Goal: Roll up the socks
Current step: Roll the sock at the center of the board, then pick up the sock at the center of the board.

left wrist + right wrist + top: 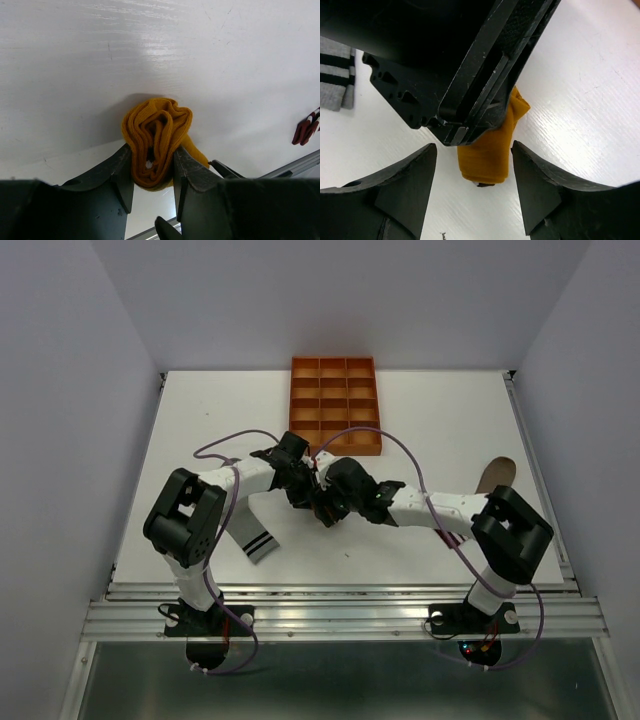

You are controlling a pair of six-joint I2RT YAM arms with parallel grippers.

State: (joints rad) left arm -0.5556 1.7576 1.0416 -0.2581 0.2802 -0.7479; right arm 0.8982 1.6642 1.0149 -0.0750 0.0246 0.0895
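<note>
The mustard yellow sock (157,131) is a tight roll on the white table. My left gripper (152,151) is shut on it, one finger on each side. In the right wrist view the roll (487,156) sticks out below the left gripper's body, and my right gripper (474,147) is open around it, touching neither side. In the top view both grippers meet mid-table (315,495) and hide the roll. The grey sock (258,540) lies flat at the front left, its black-white cuff nearest me. The taupe-brown sock (495,475) lies at the right, partly behind the right arm.
The orange compartmented tray (335,405) stands at the back centre, just beyond the grippers. The grey sock's cuff (335,75) shows at the left of the right wrist view. A maroon striped bit (306,131) shows at the right edge of the left wrist view.
</note>
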